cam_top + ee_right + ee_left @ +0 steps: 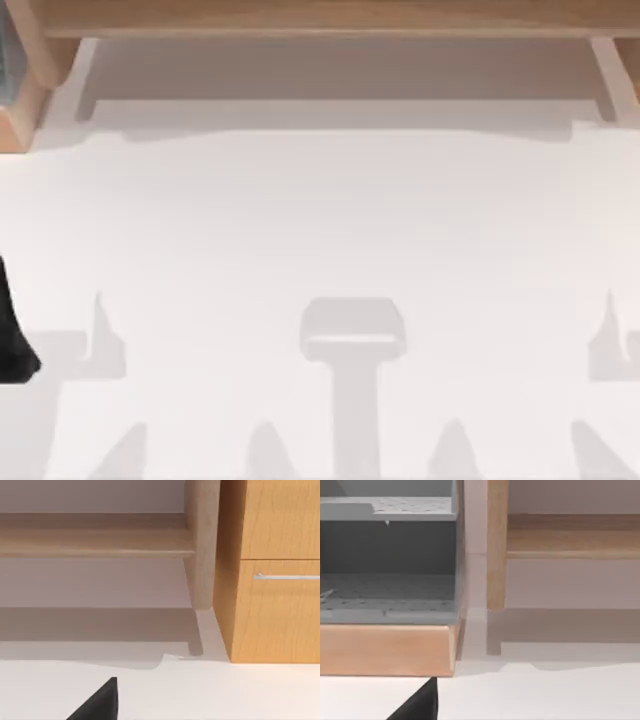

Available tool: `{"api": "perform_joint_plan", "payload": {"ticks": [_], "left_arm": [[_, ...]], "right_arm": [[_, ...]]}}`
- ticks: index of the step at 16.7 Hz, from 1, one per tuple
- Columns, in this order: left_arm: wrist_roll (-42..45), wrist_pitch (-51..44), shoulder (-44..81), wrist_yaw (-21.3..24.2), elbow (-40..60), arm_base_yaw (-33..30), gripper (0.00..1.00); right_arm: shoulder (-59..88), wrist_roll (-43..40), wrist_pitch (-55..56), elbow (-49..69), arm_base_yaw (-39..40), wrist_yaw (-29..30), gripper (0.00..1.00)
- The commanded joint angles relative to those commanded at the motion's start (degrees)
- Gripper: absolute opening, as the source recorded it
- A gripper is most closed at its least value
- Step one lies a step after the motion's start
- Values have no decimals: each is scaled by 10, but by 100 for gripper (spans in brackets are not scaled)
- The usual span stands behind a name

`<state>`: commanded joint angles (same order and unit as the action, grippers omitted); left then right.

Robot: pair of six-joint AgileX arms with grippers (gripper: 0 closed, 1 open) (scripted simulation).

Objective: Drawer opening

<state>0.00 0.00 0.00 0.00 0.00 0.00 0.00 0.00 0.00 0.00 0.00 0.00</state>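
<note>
Step in hand: approach; no contact with the drawer yet.

Target location: in the right wrist view, a wooden cabinet [270, 570] stands on the white desk [225, 690]. Its lower drawer [280, 615] is closed and carries a horizontal metal handle [287, 577]. The cabinet sits toward 3 o'clock on the desk, beside a raised wooden shelf [320, 20] spanning 12 o'clock.

Arm pose: the left arm [12, 340] shows as a dark form at 9 o'clock in the top view, apparently parked. A dark claw tip [100, 702] shows in the right wrist view, well apart from the handle. Claw opening: cannot tell for either arm; nothing appears held.

Next move: likely advance the right claw to the handle, close, pull outward.
</note>
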Motion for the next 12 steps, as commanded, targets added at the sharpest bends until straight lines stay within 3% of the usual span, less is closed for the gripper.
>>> {"api": "perform_joint_plan", "payload": {"ticks": [5, 12], "left_arm": [[0, 0, 0, 0, 0, 0, 100], [0, 0, 0, 0, 0, 0, 100]], "right_arm": [[38, 0, 30, 18, -20, -21, 100], [299, 7, 200, 114, -152, -140, 100]]}}
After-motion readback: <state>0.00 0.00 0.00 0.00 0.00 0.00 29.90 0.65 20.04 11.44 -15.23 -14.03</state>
